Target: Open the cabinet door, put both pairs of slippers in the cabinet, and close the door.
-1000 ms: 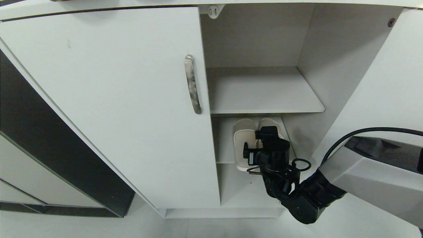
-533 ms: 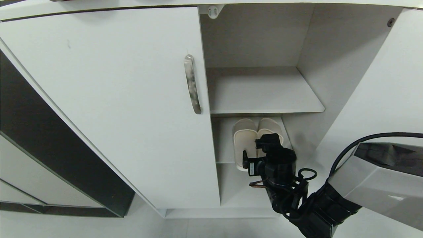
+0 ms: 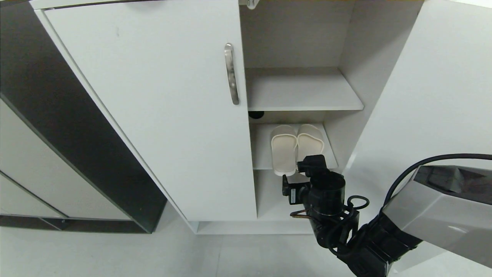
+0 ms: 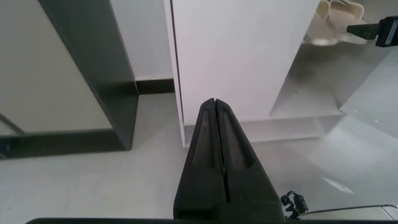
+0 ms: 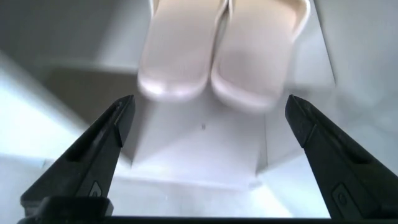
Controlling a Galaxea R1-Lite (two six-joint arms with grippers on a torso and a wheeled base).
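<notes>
From the head: backed the right claw (image 3: 309,177) off the slippers (image 3: 296,148), left side by side on the lower shelf (image 3: 261,154), heels just past its front edge. Shifted the camera too (a shift of the whole frame, not of the cabinet (image 3: 292,38)). Judged as one pair stowed; second pair and closing the open door (image 3: 426,96) yet to do. Above, an upper shelf (image 3: 303,90); leftward, a shut door (image 3: 153,115) with metal handle (image 3: 231,73); below, pale floor (image 3: 115,254).

From the left wrist: left claw (image 4: 215,124) pressed together, hanging over floor before the shut door.

From the right wrist: claw spread wide, gripping nothing, slippers just beyond the fingertips.
</notes>
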